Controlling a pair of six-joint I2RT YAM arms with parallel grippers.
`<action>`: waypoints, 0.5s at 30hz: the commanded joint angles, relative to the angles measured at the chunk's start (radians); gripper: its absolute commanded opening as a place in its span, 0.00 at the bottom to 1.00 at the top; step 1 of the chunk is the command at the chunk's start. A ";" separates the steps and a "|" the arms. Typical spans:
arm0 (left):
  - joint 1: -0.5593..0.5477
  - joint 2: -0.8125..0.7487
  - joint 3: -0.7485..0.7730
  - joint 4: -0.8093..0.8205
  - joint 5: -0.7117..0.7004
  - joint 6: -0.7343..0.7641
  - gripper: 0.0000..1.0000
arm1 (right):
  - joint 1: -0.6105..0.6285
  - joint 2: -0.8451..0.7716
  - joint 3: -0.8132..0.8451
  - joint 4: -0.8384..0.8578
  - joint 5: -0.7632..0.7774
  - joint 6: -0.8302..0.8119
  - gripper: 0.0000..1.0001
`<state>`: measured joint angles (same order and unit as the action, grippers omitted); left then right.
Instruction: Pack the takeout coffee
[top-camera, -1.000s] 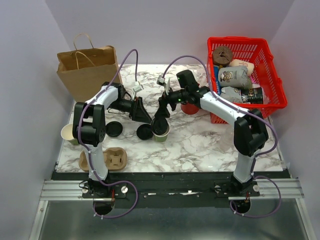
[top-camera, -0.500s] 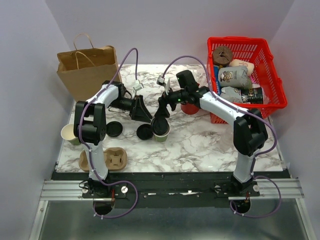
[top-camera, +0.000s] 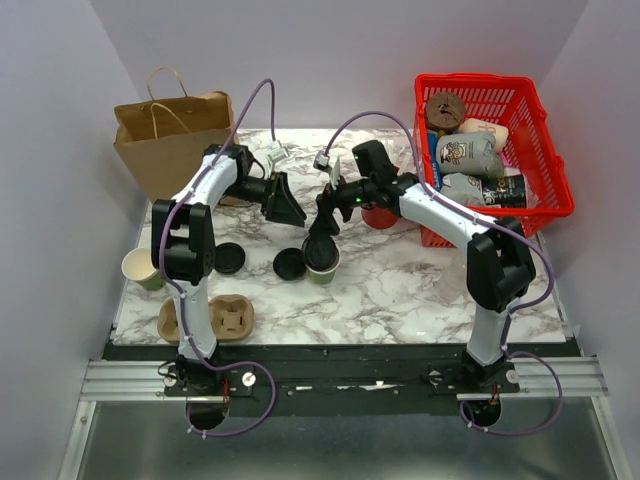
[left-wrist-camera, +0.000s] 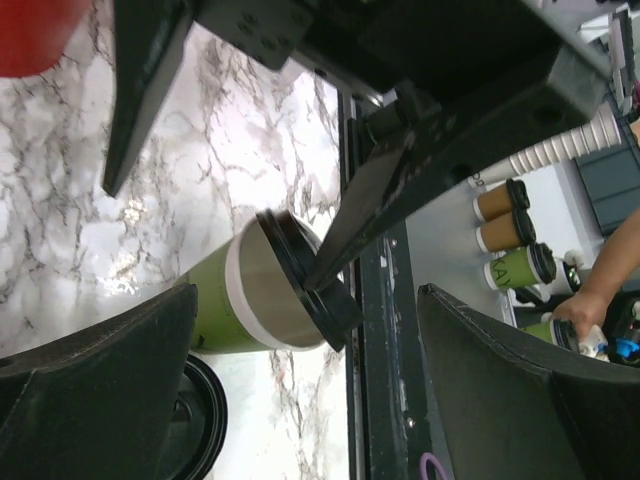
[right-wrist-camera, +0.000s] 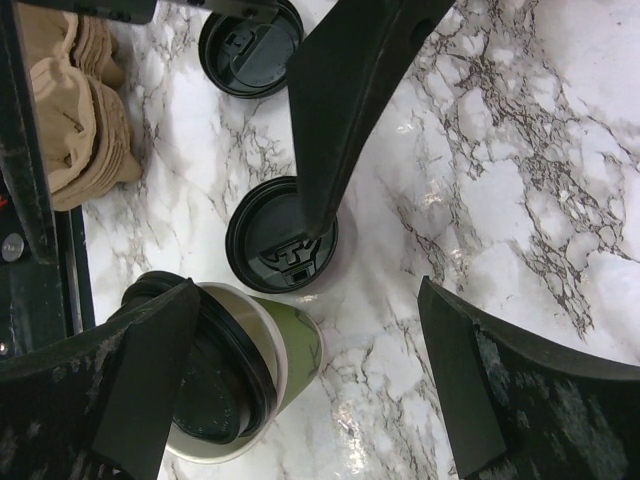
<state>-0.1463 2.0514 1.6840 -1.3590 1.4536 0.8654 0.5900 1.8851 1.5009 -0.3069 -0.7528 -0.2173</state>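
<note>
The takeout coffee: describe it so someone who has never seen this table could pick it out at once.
On the marble table, look near the middle, just under the right gripper. The takeout coffee is the small olive-green paper cup with a pale rim. It alone wears a black lid; a loose lid lies flat on the marble just to its left.

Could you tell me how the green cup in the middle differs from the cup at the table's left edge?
The green cup carries a black lid; the left-edge cup is open. The green cup stands by the right gripper; the left-edge cup has no gripper near. Both stand upright.
</note>
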 joint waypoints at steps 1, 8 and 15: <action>0.001 0.035 0.101 -0.143 -0.047 -0.113 0.99 | 0.008 0.009 -0.008 0.017 0.009 -0.001 0.99; 0.001 -0.178 -0.096 0.622 -0.453 -0.782 0.99 | 0.008 0.012 -0.018 0.017 0.006 -0.001 0.99; -0.015 -0.350 -0.269 0.851 -0.576 -0.826 0.99 | 0.008 0.011 -0.021 0.009 0.006 -0.010 0.99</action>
<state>-0.1463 1.8023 1.5078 -0.7456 1.0107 0.1574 0.5900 1.8851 1.4925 -0.3073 -0.7517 -0.2173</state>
